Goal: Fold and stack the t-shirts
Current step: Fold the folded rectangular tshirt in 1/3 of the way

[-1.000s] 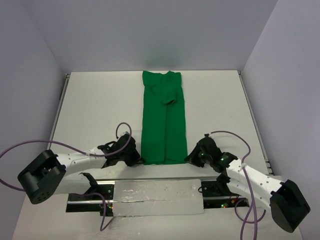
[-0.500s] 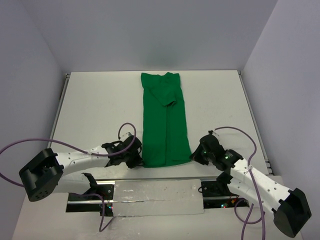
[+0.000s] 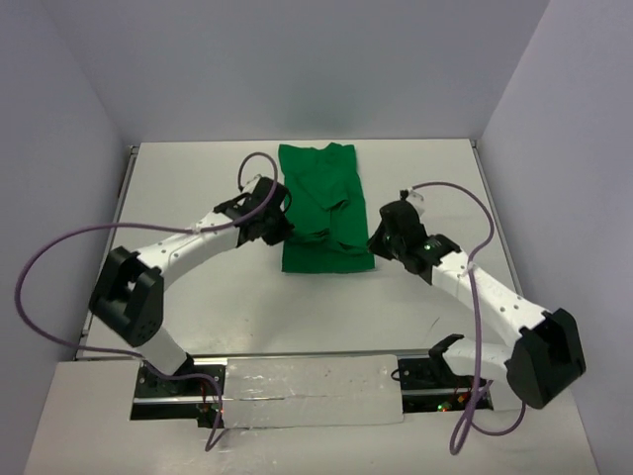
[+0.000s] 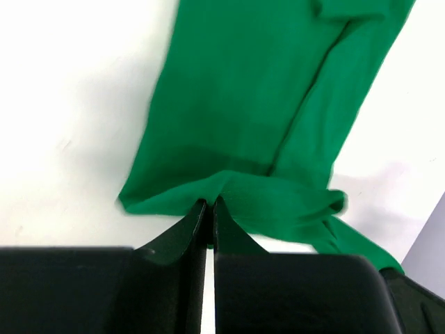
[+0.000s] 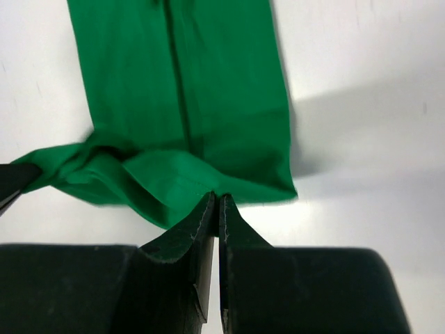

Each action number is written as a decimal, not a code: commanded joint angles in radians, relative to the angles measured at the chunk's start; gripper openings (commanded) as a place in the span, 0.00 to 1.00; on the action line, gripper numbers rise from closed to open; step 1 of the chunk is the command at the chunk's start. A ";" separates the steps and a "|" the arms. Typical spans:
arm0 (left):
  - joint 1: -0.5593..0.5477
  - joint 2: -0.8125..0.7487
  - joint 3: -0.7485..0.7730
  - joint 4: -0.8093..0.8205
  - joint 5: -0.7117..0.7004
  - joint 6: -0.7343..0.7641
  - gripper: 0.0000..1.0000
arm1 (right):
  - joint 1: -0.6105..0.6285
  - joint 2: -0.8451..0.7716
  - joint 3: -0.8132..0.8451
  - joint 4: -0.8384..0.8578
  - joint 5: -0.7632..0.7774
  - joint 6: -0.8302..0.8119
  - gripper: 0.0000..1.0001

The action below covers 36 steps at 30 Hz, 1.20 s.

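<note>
White tabletop (image 3: 178,188), grey walls. Plain bright green cloth t-shirt (image 3: 318,188) lies lengthwise mid-table, collar far. My left gripper (image 4: 210,207) and right gripper (image 5: 216,200) each pinch a hem corner, raised together so the fold lands square, I reckon.

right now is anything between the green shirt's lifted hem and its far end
Nothing visible does. The left gripper and right gripper are each shut on a hem corner of the t-shirt, and only the shirt's own flat cloth lies between there and its far end.

White table (image 3: 425,178) between pale walls (image 3: 297,59), a shiny metal strip (image 3: 307,389) along its near edge
</note>
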 commanded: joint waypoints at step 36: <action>0.095 0.044 -0.087 0.146 0.086 0.065 0.57 | -0.207 0.248 -0.116 0.402 -0.342 0.007 0.86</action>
